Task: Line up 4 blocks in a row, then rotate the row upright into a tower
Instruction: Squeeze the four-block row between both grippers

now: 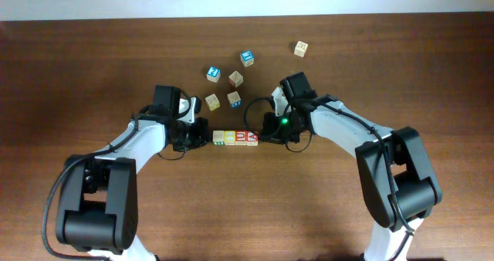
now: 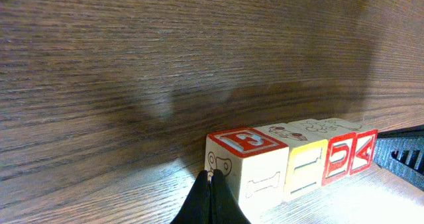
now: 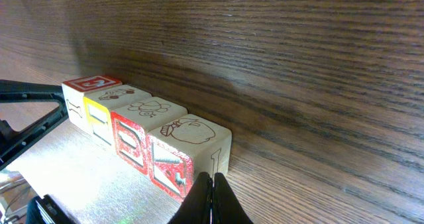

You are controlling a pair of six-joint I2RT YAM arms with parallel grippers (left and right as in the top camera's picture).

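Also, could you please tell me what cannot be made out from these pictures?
- Overhead: letters on the loose blocks are too small to read.
- Left wrist: the left gripper is cut off by the bottom edge; contact with the row of four blocks is unclear.
- Right wrist: the right gripper likewise; the row's far side faces away.

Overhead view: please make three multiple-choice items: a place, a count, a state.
1. Where is the row of four blocks?
A between the left pincer and the right pincer
B at the table's edge
C stacked

2. How many loose blocks lie beyond it?
A three
B six
C nine

3. How are the pincers?
A both shut
B both open
C one open

1 A: a pincer stands at each end.
2 B: six lie scattered.
3 A: jaws closed in both wrist views.
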